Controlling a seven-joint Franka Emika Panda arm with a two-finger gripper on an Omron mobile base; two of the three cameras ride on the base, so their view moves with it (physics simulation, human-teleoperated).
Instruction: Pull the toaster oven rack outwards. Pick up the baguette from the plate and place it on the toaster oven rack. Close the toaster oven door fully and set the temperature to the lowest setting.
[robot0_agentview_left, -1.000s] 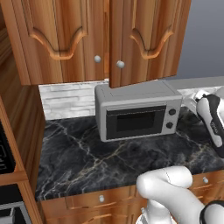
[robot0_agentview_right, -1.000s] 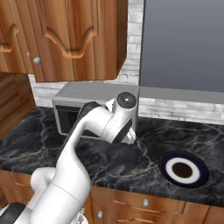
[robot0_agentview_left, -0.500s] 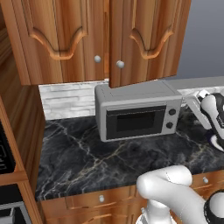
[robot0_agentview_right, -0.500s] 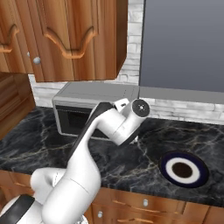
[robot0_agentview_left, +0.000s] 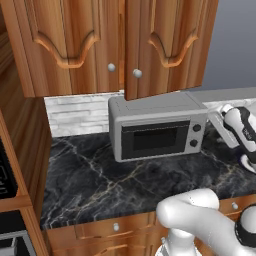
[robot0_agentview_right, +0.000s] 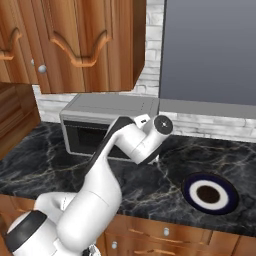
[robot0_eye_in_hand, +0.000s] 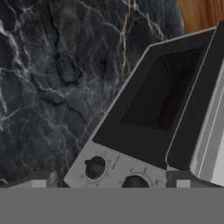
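Observation:
The toaster oven (robot0_agentview_left: 150, 107) stands on the dark marble counter with its toaster oven door (robot0_agentview_left: 155, 140) shut. In the hand view the door's glass (robot0_eye_in_hand: 153, 74) is close below me, and a dim reddish-brown baguette (robot0_eye_in_hand: 175, 98) shows behind it. The toaster oven rack is hidden behind that dark glass. My gripper (robot0_eye_in_hand: 109, 181) is open, and two black knobs (robot0_eye_in_hand: 95, 167) of the right panel lie between its fingertips (robot0_eye_in_hand: 39, 180). The plate (robot0_agentview_right: 187, 192) sits bare on the counter to the oven's right.
Wooden wall cabinets (robot0_agentview_left: 125, 45) hang right above the oven. My arm (robot0_agentview_right: 135, 142) crosses in front of the oven (robot0_agentview_right: 110, 107) in the right base view. A brick backsplash (robot0_agentview_left: 75, 115) runs behind the counter (robot0_agentview_left: 100, 185).
My wrist has shifted a little to the right, toward the oven's knob panel, and turned. The oven, its door and the plate have not moved.

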